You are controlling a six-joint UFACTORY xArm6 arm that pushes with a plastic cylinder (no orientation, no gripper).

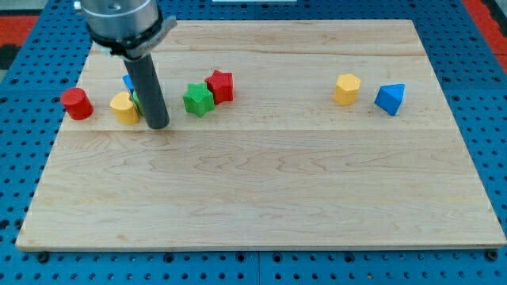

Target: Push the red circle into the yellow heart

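Over the board near its upper left corner, my tip [158, 125] is moving just to the right of the yellow heart [123, 108]; being a bare rod, it has nothing to open or close and is holding nothing, so it can only shove.

Going from the left edge: the red circle [77, 104], a short cylinder, is sitting right at the left edge of the wooden board [261, 198], apart from the yellow heart, which is lying just to its right with a narrow strip of bare wood between them. Behind the rod a blue block [127, 81] and a sliver of green [135, 100] are peeking out; their shapes are mostly hidden. Further right, toward the middle of the top edge, a green star [199, 99] and a red star [220, 85] are touching each other. Well away, toward the right edge, a yellow hexagon [346, 89] and a blue triangle [390, 98] are sitting side by side.

As I judge it, the approach step is under way and the push has not yet begun: the tip is on the wrong side, with the heart lying between it and the red circle. The next move calls for travelling round the heart without nudging it, probably along its lower side, and getting to the left of the red circle. That is awkward, since the circle is sitting so close to the board's left edge. From there a short push to the right should be closing the gap.
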